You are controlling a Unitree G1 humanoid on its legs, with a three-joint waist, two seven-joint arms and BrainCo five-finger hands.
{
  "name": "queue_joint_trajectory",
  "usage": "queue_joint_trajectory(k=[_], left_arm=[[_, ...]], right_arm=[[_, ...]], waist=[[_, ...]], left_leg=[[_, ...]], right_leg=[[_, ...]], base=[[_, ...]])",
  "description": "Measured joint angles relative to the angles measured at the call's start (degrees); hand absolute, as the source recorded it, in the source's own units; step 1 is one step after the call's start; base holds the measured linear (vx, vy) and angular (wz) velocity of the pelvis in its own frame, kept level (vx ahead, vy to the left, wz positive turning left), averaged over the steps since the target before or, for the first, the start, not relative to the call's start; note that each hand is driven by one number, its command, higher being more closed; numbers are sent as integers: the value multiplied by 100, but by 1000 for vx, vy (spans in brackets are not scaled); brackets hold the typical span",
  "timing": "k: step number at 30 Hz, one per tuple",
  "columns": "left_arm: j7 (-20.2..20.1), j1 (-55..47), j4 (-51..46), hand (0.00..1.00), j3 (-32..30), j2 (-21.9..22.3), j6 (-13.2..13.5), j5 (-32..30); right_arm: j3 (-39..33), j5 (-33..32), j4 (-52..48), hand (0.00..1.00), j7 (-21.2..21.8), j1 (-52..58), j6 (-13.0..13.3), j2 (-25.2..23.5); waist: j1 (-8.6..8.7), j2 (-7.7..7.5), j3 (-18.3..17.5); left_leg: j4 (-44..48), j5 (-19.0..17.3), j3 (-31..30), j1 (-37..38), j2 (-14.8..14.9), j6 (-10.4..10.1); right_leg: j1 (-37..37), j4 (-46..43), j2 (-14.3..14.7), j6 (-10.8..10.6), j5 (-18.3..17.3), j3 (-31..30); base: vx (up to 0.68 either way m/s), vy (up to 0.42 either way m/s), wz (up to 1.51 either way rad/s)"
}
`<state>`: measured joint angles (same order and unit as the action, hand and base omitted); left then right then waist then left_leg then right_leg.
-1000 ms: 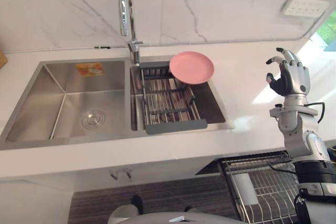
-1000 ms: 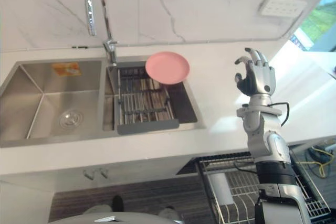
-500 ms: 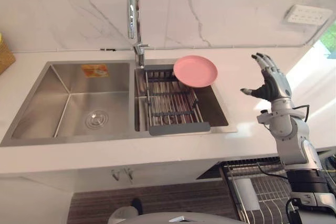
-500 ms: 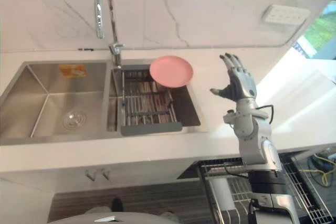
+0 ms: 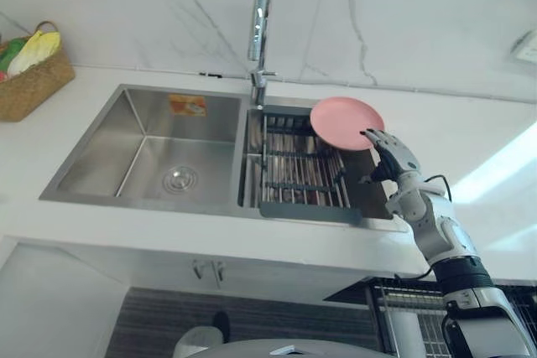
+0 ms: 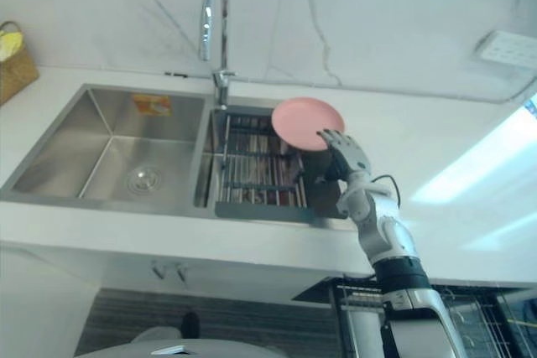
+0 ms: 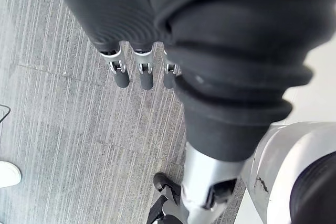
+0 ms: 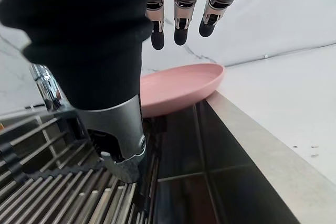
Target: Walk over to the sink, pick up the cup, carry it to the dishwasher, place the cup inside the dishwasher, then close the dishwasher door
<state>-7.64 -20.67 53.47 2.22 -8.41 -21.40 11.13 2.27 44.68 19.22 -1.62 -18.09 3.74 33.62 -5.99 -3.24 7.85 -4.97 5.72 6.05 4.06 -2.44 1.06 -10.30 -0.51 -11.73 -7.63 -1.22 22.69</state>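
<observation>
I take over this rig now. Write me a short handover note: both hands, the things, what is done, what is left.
Right hand: open, empty, above the right basin of the steel sink, fingertips near the round pink plate.
Left hand: open, empty, hanging over the floor.
The plate rests on the grey dish rack, far corner; the task says cup.
Dishwasher's wire basket is out under the counter.
Done: reaching the sink. Left: grasp, carry, load, close door.

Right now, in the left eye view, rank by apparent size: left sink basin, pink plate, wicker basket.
Largest: left sink basin.
Then wicker basket and pink plate, about alike; the basket runs off the edge.
</observation>
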Motion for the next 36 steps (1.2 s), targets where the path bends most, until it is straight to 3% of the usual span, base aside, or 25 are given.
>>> queue_joint_trajectory(k=[11,19,27,28,36], left_arm=[[-8,-10,-118,0,4,39,-75,4],[-14,10,-175,0,16,62,-73,5],[-23,11,-234,0,23,69,-66,4],[-23,13,-235,0,23,68,-57,3],[-23,20,-224,0,39,67,32,2]], right_arm=[[461,749,1030,0,-560,-763,-72,49],[683,776,1865,0,-1084,-1196,-144,177],[894,965,2256,0,-1297,-1563,-139,288],[894,965,2258,100,-1356,-1610,-140,288],[1072,915,2593,100,-1393,-1690,-186,290]], waist=[[-50,71,96],[-144,104,173],[-196,158,319],[-194,166,341],[-248,194,401]], left_leg=[[0,36,-302,-8,-44,-18],[1,80,-445,-8,-61,27],[1,108,-473,5,-65,16],[1,112,-473,7,-66,20],[0,116,-596,-1,-82,22]], right_leg=[[-168,12,-5,-33,-63,293],[-209,-2,-2,-43,-95,391],[-268,-5,0,-40,-103,483],[-271,-6,0,-40,-102,484],[-294,-2,0,-40,-106,529]], base=[[14,-7,14],[26,-18,6],[-1,-8,5],[0,0,0],[-1,-9,3]])
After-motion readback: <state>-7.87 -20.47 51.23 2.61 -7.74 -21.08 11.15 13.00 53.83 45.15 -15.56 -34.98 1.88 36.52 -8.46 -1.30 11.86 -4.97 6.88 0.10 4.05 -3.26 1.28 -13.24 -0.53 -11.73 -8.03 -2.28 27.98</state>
